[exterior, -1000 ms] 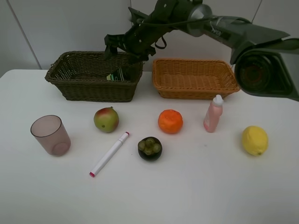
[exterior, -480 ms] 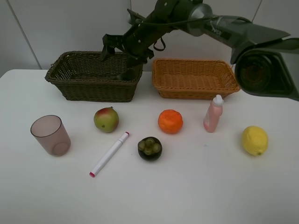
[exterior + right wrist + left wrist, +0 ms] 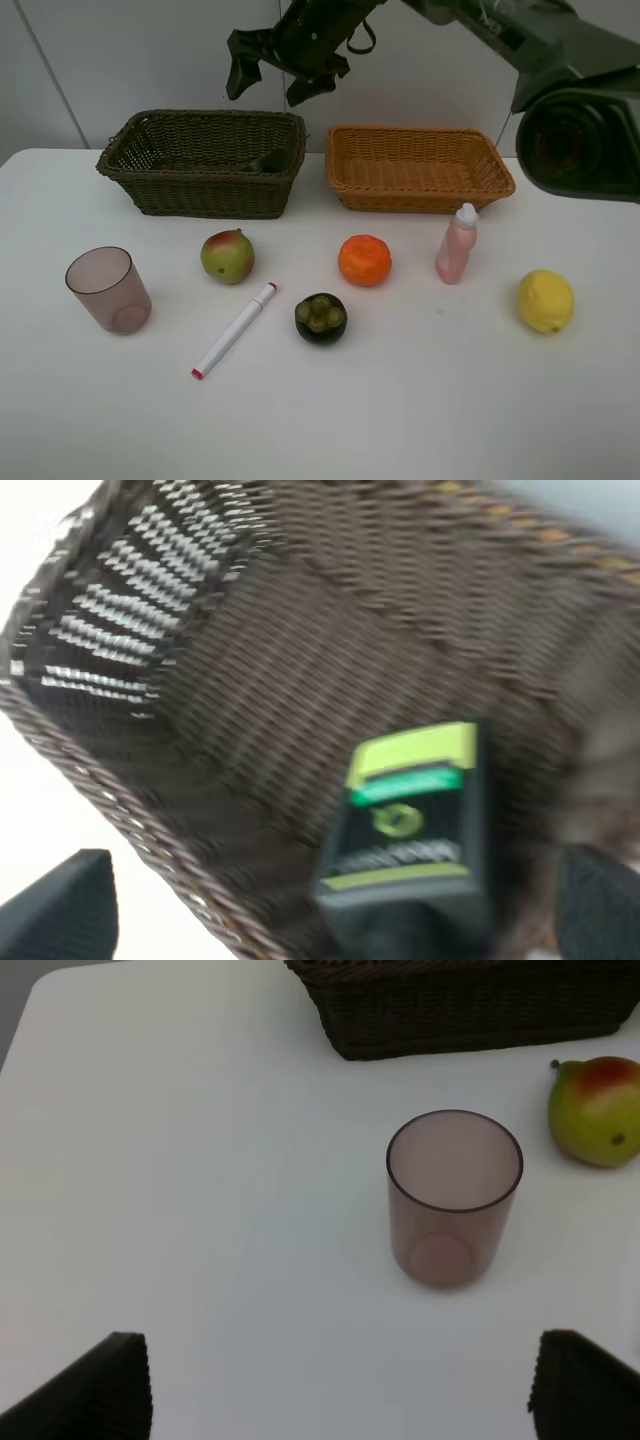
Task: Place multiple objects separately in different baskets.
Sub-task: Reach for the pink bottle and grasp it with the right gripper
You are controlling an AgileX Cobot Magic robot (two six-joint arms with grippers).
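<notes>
My right gripper (image 3: 272, 82) hangs open and empty above the dark olive-brown basket (image 3: 200, 192). The dark box with green markings (image 3: 263, 160) lies inside that basket; the right wrist view shows it (image 3: 410, 830) on the weave below the spread fingers. The orange-tan basket (image 3: 420, 190) is empty. On the table stand the mauve cup (image 3: 108, 290), mango (image 3: 228, 256), white marker (image 3: 235, 329), dark round fruit (image 3: 321, 318), orange (image 3: 365, 260), pink bottle (image 3: 458, 243) and lemon (image 3: 545, 300). My left gripper (image 3: 345, 1400) is open, short of the cup (image 3: 455, 1195).
The white table carries everything, with both baskets side by side along its far edge near the wall. A joint of the right arm looms at the right edge. The mango (image 3: 597, 1110) sits to one side of the cup.
The right gripper has risen out of the dark basket, leaving the dark box with green markings lying inside. The left arm and the table objects have not moved.
</notes>
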